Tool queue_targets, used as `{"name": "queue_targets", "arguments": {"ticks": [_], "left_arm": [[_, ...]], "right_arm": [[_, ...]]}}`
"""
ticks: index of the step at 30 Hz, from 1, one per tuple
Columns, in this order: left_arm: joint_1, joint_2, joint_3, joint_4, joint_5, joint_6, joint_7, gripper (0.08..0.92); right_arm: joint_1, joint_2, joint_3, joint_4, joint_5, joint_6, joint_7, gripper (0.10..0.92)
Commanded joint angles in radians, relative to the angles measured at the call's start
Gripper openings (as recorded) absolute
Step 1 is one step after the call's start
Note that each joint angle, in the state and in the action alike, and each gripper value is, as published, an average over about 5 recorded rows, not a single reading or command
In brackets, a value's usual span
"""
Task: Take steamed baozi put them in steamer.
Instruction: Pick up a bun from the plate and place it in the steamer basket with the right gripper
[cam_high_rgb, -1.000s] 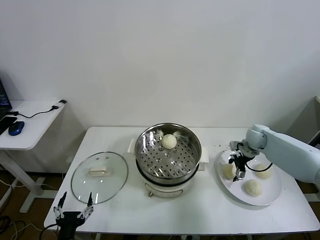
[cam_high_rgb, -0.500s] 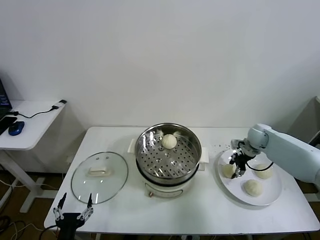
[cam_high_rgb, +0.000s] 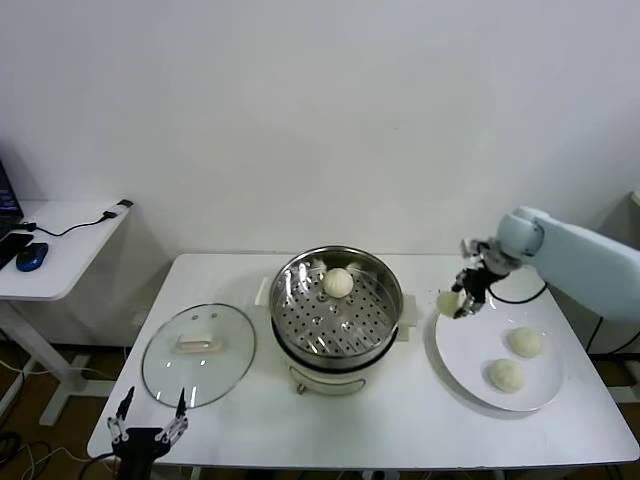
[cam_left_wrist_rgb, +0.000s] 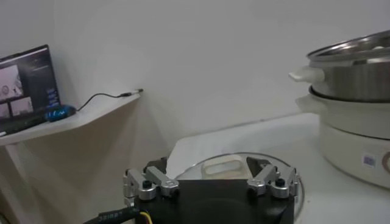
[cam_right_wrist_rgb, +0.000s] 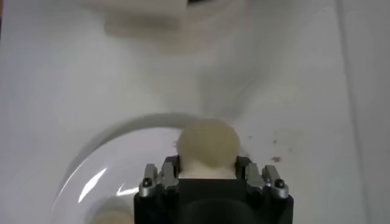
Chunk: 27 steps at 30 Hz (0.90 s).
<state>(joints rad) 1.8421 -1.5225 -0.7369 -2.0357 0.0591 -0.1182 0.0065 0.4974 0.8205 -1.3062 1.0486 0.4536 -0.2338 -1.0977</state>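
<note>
So the steamer (cam_high_rgb: 337, 310) sits mid-table, lid off, shiny steel pot on a white base, with one baozi in the steamer (cam_high_rgb: 338, 282) resting on the perforated tray toward the back. The rest of the tray is just bare holes.

Over on the right, the white plate (cam_high_rgb: 470, 358) has two baozi on it: one near the far side (cam_high_rgb: 525, 341) and one closer to the front (cam_high_rgb: 506, 374), a bit apart from each other.

The right gripper (cam_high_rgb: 461, 299) is up in the air above the plate's left edge, between plate and steamer, fingers clamped on either side of a held baozi (cam_high_rgb: 449, 301). The right wrist view shows it nicely: the bun (cam_right_wrist_rgb: 208, 143) is squeezed between both fingertips (cam_right_wrist_rgb: 168, 168), well off the plate below.

The glass lid (cam_high_rgb: 199, 354) lies flat on the table left of the steamer. The left gripper (cam_high_rgb: 148, 421) hangs by the table's front-left edge, just in front of the lid, fingers spread wide and holding nothing.
</note>
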Motion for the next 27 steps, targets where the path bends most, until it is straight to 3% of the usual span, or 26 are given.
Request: {"name": "queue_targets", "arguments": {"ticks": [1,13,27], "left_arm": [[0.011,-0.001,0.010,-0.013,-0.001,-0.005,0.007,0.823],[0.023,0.007,0.010,-0.033,-0.004,-0.013,0.013,0.823],[0.028,0.019,0.000,-0.024,-0.006,-0.015,0.024,0.823]], "right_arm": [[0.367,0.146,-0.230,0.073,0.330,-0.032,0.021,0.581],[0.350,0.399,-0.260,0.173,0.510,-0.141,0.167,0.585],[0.179,0.583,-0.312,0.122,0.525,-0.225,0.288,0.585]]}}
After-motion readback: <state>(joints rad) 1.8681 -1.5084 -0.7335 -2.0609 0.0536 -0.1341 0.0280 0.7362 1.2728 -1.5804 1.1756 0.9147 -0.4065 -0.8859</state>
